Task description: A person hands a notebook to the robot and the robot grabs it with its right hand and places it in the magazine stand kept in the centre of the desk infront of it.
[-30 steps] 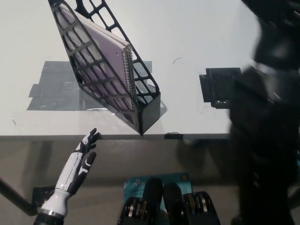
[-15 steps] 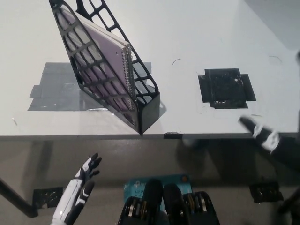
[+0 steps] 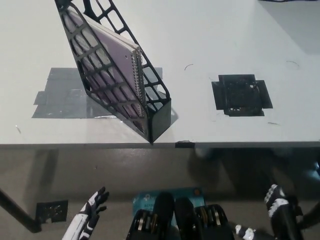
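A purple spiral-bound notebook point(image 3: 111, 59) stands inside the black lattice magazine stand point(image 3: 150, 117), which rests on the white desk point(image 3: 210, 45) close to its front edge. Below the desk edge at the lower left, my white left hand point(image 3: 89, 220) hangs open with its fingers spread and nothing in it. My black right hand point(image 3: 281, 212) is low at the bottom right, also below the desk, holding nothing; its fingers look apart. Both hands are well clear of the stand.
A grey taped patch point(image 3: 60, 95) lies under and left of the stand. A black square marker point(image 3: 241, 95) sits on the desk to the right. A blue-green item point(image 3: 150, 200) lies on the floor below the desk edge.
My right arm has dropped from desk height to below the desk at the bottom right. My left hand has sunk lower too. The notebook and stand have stayed put.
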